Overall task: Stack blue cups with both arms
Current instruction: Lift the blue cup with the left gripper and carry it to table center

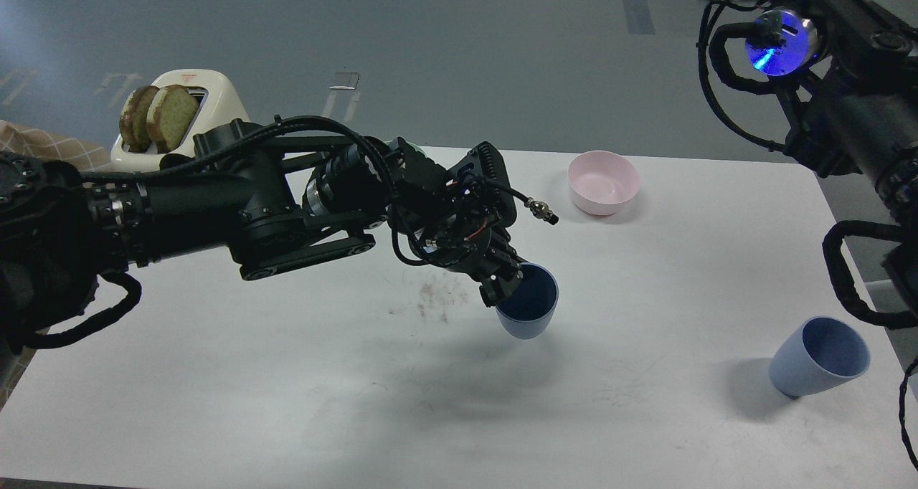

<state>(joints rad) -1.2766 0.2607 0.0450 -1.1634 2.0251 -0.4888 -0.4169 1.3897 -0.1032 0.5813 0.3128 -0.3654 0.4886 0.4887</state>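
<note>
My left gripper (506,285) is shut on the rim of a pale-blue cup (528,310), holding it just above the middle of the white table (287,374), mouth up and toward me. The second blue cup (819,356) stands alone near the table's right front edge, leaning a little. My right arm (846,116) runs along the right edge of the view; its gripper is out of view. The mint-green bowl is hidden behind my left arm.
A pink bowl (604,182) sits at the back, right of centre. A white toaster (192,112) with two bread slices (159,116) stands at the back left. A patch of brown crumbs (434,299) lies left of the held cup.
</note>
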